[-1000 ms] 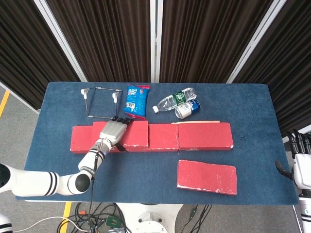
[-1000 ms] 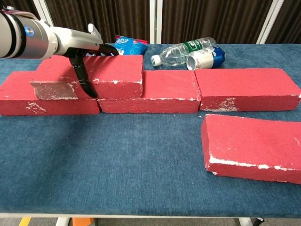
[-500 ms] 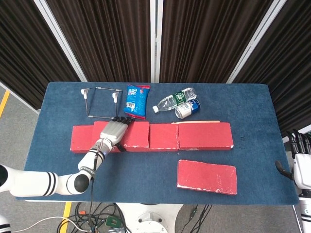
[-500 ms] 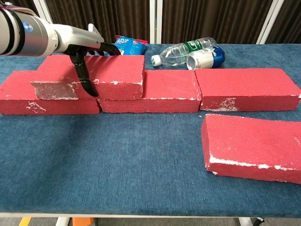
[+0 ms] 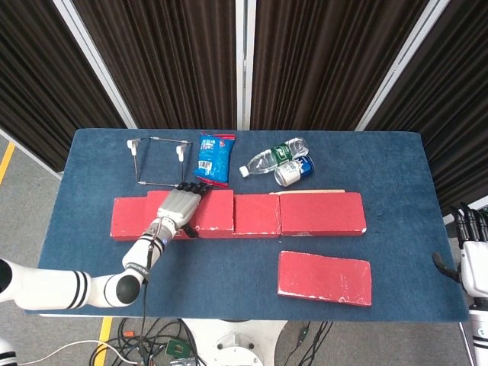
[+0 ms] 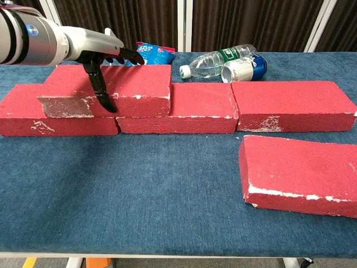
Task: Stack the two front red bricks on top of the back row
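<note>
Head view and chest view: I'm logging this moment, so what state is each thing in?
Stacked red brick: lying on the back row's left end.
Front red brick: flat on the blue table, not stacked.
Left hand: fingers lie over the stacked brick.
Right hand: off the table's right edge, holding nothing.
Clear plastic bottle: on its side.
Blue can: on its side.

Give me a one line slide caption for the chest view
Left hand rests over the brick stacked on the back row; one front brick lies unstacked.
</note>
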Controlling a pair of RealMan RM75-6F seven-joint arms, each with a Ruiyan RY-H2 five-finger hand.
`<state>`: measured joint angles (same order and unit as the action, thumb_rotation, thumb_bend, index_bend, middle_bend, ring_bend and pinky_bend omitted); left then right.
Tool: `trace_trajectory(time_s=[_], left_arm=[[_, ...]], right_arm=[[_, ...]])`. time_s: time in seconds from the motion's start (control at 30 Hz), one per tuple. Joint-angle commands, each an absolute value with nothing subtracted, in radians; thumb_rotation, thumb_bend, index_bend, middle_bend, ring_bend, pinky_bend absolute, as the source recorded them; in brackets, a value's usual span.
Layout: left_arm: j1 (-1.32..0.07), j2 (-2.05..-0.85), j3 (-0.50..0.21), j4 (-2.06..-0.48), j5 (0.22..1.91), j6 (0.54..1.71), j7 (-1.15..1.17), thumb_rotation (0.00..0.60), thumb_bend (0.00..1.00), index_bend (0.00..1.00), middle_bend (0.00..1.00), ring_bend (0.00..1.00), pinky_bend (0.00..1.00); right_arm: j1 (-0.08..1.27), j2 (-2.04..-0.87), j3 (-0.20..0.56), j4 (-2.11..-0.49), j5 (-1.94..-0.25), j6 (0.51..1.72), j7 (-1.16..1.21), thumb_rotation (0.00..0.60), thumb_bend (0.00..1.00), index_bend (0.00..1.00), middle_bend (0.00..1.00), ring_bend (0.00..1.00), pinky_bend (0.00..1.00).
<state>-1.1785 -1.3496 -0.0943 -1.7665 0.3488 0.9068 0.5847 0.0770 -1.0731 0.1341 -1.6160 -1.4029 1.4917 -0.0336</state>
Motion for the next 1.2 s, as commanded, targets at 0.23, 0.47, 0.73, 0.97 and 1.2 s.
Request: trace_trajectory(time_s=[0.23,0.47,0.73,0.97,1.2], left_arm=[[-1.180,-1.342,-0.100,-1.784,0.355,0.919,0.583,0.600,0.00,0.04,0.00,0.00,0.00],[-1.183,-1.312,-0.104,-1.837,0.345,0.935,0.589,0.600,0.00,0.04,0.00,0.00,0.00],[-1.136,-1.174,-0.091,-2.034,0.421,1.074,0.606,0.600,0.00,0.04,0.00,0.00,0.00],[-0.981,-1.047,-0.003,-2.169,0.652,1.288,0.598,0.600,0.00,0.04,0.00,0.00,0.00],[-0.787,-0.969,0.109,-2.164,0.924,1.390,0.505,0.600,0.00,0.04,0.00,0.00,0.00]], right_arm=[[0.076,-1.070,0.135,-1.618,-1.402,1.493,-0.032,0.600,0.20,0.00,0.00,0.00,0.00],[0.076,-1.061,0.134,-1.628,-1.405,1.492,-0.033,0.600,0.20,0.00,0.00,0.00,0.00],[0.078,-1.032,0.124,-1.685,-1.437,1.496,-0.062,0.600,0.20,0.00,0.00,0.00,0.00],[0.082,-0.977,0.092,-1.819,-1.523,1.497,-0.110,0.600,0.16,0.00,0.00,0.00,0.00],[0.132,-0.951,0.008,-1.931,-1.582,1.331,-0.080,0.600,0.00,0.00,0.00,0.00,0.00]])
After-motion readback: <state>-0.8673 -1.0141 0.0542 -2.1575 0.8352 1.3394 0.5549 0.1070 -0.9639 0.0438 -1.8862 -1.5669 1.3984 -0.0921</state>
